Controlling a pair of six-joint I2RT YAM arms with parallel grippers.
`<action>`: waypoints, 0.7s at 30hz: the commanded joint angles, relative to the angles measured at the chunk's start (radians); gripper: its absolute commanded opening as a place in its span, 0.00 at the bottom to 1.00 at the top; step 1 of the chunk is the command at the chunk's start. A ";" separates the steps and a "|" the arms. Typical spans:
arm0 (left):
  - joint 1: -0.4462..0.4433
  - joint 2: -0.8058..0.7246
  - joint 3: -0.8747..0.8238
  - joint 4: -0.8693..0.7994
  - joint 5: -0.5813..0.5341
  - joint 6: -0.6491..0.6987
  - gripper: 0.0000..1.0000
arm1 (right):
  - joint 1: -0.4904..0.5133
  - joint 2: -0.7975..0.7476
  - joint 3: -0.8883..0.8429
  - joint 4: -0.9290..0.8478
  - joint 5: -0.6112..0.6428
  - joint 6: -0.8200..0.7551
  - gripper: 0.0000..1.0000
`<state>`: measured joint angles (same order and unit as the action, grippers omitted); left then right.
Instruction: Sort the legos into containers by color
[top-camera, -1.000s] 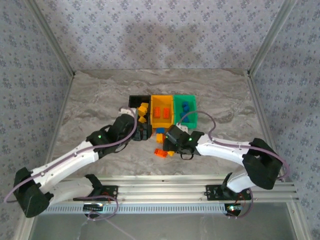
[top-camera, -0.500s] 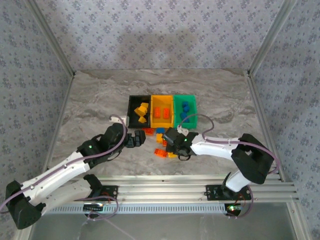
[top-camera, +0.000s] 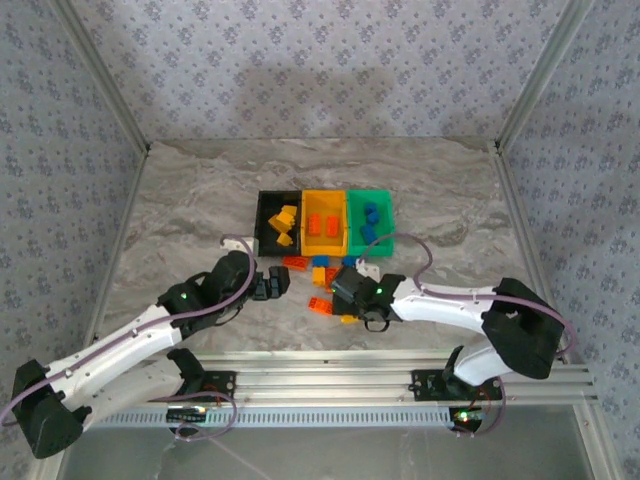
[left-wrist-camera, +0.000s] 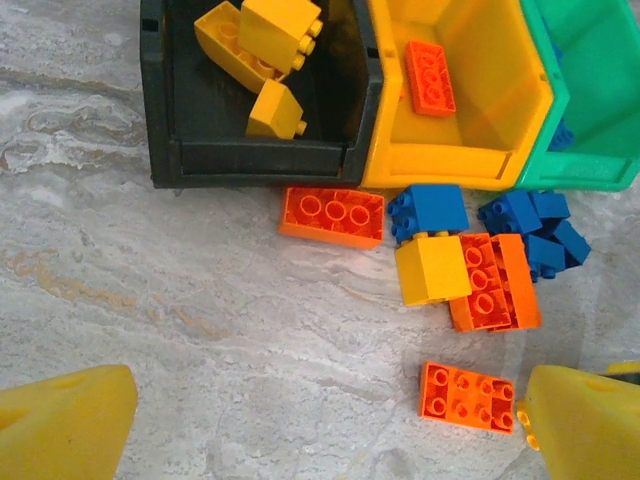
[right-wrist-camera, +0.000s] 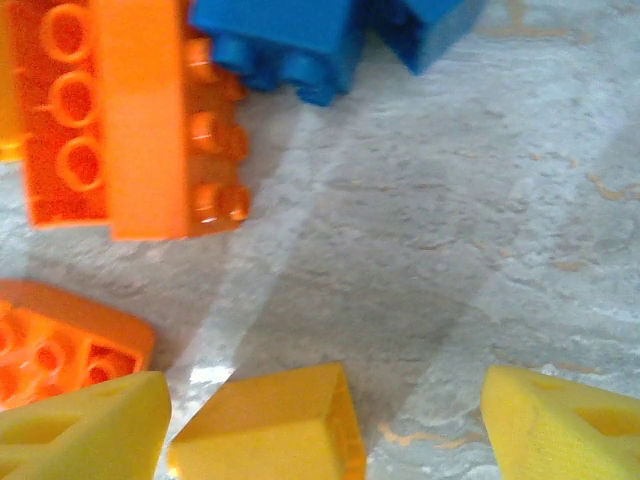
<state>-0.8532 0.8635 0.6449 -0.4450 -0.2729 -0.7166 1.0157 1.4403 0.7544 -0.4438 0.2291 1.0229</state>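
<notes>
My right end effector (right-wrist-camera: 325, 400) is wide open around a yellow brick (right-wrist-camera: 265, 430) in front of the bins (left-wrist-camera: 260, 160). My left end effector (left-wrist-camera: 320, 420) is wide open and empty. The brick sits off to one side, so closing could push it away.

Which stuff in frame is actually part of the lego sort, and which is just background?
Job:
- loose on the table: orange brick, blue brick, yellow brick and others beside them
- black bin, yellow-orange bin, green bin

Not the job:
- marble tabletop
- aluminium rail
- patterned walls
</notes>
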 joint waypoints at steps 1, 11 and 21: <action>-0.004 -0.018 -0.006 0.009 0.007 -0.015 1.00 | 0.022 0.006 0.053 -0.048 0.004 -0.086 0.85; -0.004 -0.014 -0.022 0.011 0.005 -0.022 1.00 | 0.022 0.078 0.033 -0.064 -0.044 -0.082 0.71; -0.005 -0.018 -0.028 -0.012 -0.010 -0.026 1.00 | 0.004 0.036 0.027 -0.094 -0.044 -0.095 0.39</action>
<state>-0.8532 0.8635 0.6277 -0.4454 -0.2737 -0.7277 1.0286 1.5059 0.7944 -0.4911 0.1761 0.9398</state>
